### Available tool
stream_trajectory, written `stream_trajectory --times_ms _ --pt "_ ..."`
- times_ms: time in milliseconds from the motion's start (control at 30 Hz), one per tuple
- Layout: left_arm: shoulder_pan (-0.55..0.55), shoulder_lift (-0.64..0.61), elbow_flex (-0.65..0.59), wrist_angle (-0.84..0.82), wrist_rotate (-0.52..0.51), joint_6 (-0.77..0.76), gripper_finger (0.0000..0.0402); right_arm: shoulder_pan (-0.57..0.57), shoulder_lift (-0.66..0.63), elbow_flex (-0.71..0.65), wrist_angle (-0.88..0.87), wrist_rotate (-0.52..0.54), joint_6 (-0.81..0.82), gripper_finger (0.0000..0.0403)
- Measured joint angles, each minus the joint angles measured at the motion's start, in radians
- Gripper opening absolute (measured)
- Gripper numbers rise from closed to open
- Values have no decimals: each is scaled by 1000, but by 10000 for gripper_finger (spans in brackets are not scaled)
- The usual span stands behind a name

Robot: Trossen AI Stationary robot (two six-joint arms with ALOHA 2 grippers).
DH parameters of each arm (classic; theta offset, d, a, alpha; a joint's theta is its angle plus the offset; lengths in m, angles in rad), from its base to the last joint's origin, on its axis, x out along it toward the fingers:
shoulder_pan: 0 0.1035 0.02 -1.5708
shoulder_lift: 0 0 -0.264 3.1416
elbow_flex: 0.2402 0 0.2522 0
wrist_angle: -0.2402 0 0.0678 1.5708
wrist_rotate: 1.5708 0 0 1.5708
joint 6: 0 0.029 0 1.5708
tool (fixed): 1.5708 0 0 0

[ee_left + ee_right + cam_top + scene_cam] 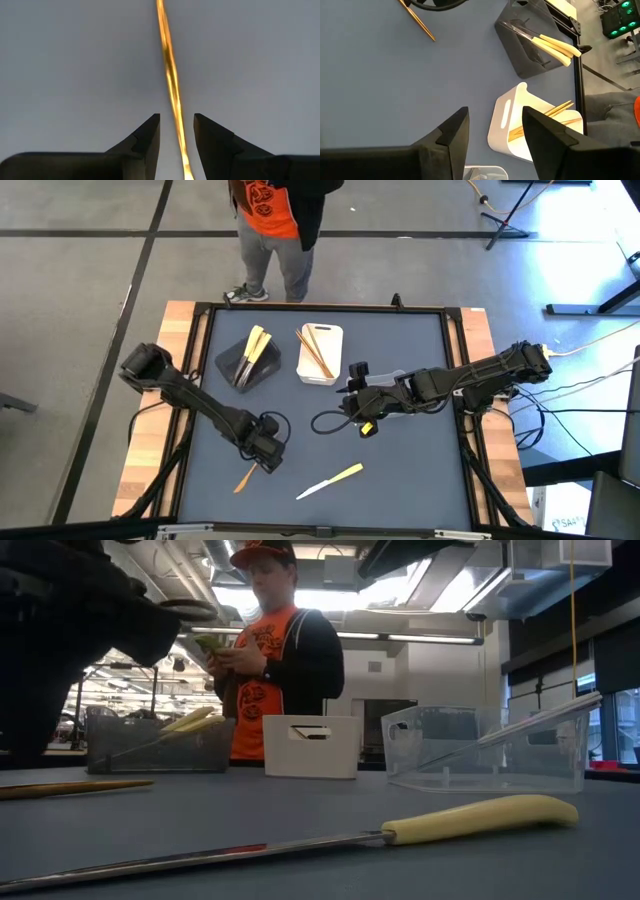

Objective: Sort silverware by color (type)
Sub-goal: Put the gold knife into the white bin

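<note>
Over the table, seen from straight above, the left gripper (266,457) hangs low near the front edge, right at an orange-brown utensil (246,478) lying flat, with a yellow-handled knife (330,480) just beside it. The right gripper (352,392) waits mid-table near the white tray (333,372) of orange-brown pieces; the black tray (232,365) holds yellow-handled ones.

At table height, the knife (300,843) lies flat up front, and a person stands beyond the trays.

Past the left wrist, the fingers (145,137) stand apart, straddling the thin orange-brown utensil (171,85) without clenching it.

Past the right wrist, its fingers (451,134) are spread and hold nothing; the white tray (504,117) sits ahead.

I'd judge the piece light, stiff and slick, lying flush, so pinching mid-shaft across its narrow width seems wisest.
</note>
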Motion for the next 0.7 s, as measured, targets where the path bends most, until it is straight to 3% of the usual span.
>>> stream_trajectory --times_ms 700 --pt "2 38 0 44 -102 -25 112 0 0 0 0 0 0 172"
